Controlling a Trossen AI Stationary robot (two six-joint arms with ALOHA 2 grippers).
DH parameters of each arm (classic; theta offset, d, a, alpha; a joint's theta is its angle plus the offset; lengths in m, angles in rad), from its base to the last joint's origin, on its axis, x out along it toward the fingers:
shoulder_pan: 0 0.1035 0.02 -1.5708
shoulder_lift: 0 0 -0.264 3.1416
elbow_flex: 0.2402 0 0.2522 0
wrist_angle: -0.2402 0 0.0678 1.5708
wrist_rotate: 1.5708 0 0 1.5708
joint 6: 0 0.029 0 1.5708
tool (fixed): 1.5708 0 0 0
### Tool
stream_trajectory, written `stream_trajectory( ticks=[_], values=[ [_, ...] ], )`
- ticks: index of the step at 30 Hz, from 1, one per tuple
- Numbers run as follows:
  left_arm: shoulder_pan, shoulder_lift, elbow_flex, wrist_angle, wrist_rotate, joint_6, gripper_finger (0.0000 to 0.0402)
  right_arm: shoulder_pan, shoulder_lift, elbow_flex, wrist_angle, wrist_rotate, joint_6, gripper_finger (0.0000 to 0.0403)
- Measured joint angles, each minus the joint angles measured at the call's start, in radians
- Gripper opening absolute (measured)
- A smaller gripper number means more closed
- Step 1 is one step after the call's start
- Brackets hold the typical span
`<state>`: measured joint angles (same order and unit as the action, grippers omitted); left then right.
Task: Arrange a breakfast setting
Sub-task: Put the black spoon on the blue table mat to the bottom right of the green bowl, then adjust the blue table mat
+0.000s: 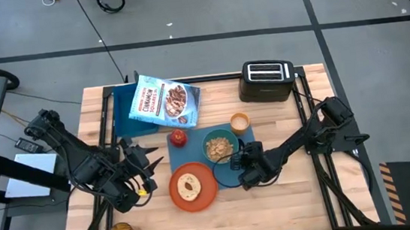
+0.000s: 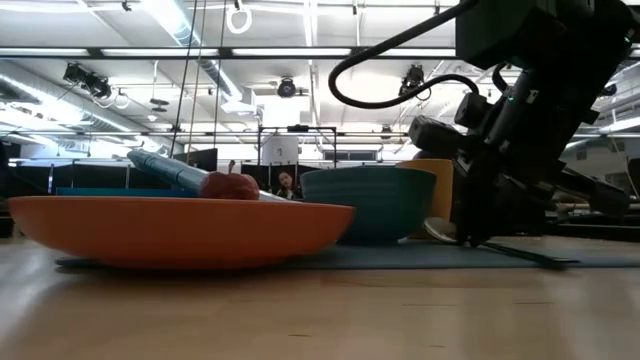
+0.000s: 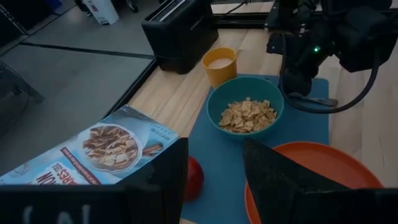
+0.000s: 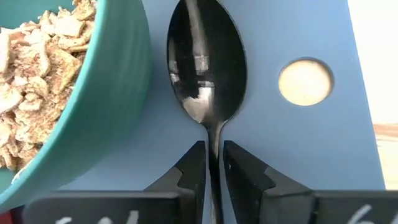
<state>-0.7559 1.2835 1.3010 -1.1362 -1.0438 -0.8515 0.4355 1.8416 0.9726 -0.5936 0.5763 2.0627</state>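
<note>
Right pincer (image 4: pixel 211 163) is slightly open around the spoon (image 4: pixel 208 65) handle, with the spoon lying on the blue placemat (image 4: pixel 311 143) just beside the teal bowl (image 4: pixel 93 106) of cereal. Risk I see: if it opens crooked or drags on the way out, the spoon could skid into the bowl or twist off the mat. Left pincer (image 3: pixel 214 171) hangs partly open near the apple (image 3: pixel 194 177) and orange plate (image 3: pixel 323 165), so a careless swing there could bump either.

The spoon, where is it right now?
The spoon lies on the blue placemat just beside the teal bowl, on the side away from the plate; the right gripper is slightly open around its handle, right of table centre in the high view.
</note>
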Motion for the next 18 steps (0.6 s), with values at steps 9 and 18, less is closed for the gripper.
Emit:
stream_trajectory(
  ticks=[9,18],
  values=[
    [-0.001,-0.003,0.0,-0.007,-0.002,-0.001,0.016,-0.001,0.0,0.017,-0.065,-0.009,-0.115,0.0062],
    [-0.001,-0.003,0.0,-0.021,-0.002,-0.001,0.016,-0.004,0.0,0.101,-0.247,-0.051,-0.182,0.0032]
  ],
)
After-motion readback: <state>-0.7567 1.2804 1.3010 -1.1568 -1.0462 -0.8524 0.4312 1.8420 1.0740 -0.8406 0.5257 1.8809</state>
